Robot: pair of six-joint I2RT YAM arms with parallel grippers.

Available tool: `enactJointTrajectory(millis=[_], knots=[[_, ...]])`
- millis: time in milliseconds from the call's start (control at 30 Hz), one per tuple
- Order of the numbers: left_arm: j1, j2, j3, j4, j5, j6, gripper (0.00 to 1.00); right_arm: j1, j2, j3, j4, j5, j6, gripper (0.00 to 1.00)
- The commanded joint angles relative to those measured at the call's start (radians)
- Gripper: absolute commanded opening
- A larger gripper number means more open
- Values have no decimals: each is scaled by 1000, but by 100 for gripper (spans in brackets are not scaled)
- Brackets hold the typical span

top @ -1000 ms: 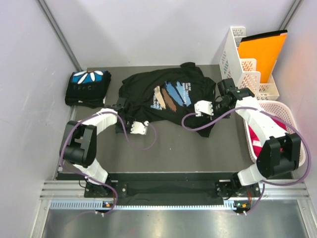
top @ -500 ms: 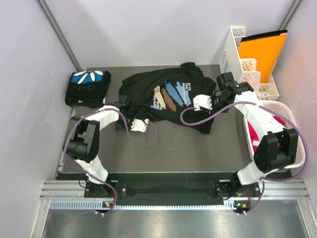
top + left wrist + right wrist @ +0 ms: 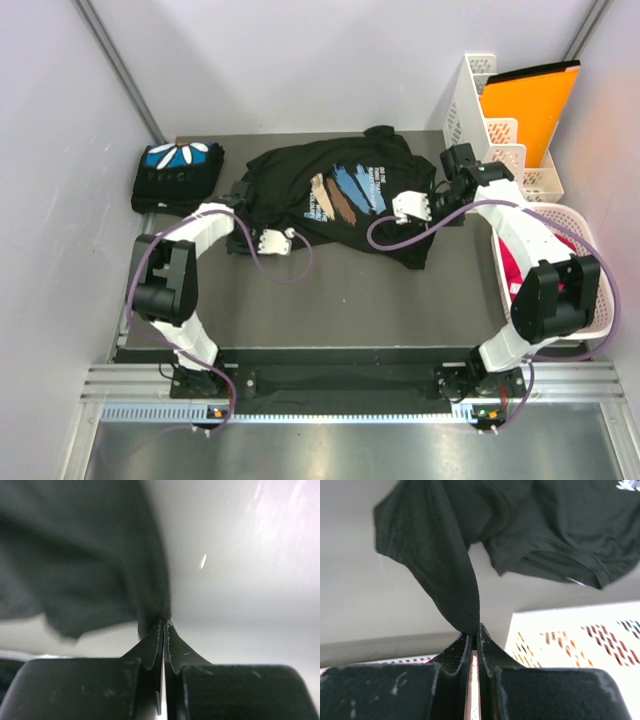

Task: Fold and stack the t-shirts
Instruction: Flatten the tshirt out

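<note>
While my left gripper (image 3: pixel 272 240) and right gripper (image 3: pixel 408 207) each pinched shut on an edge of the spread t-shirt (image 3: pixel 340 190) on the table (image 3: pixel 350 295), the folded t-shirt (image 3: pixel 177 172) lay at the far-left corner. I saw the white rack (image 3: pixel 478 112) holding an orange folder (image 3: pixel 525 105), and the basket (image 3: pixel 572 222) holding red cloth (image 3: pixel 512 276).

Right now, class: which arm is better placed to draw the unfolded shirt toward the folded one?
Left, probably. The left gripper is shut on the edge of the unfolded shirt nearest the folded shirt; the right gripper pinches the far side, by the basket.
</note>
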Motion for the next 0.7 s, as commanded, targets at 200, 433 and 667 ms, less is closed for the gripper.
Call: enactJointTrajectory(millis=[200,433,667], knots=[[78,-193,56,-241,-24,146,0,171,-1,-53,-63,-103,-32,0],[83,-235,30,-229,4,114,0,186,-44,-139,76,56,-1,2],[80,-281,-13,-203,53,100,0,24,-57,-130,207,176,61,0]])
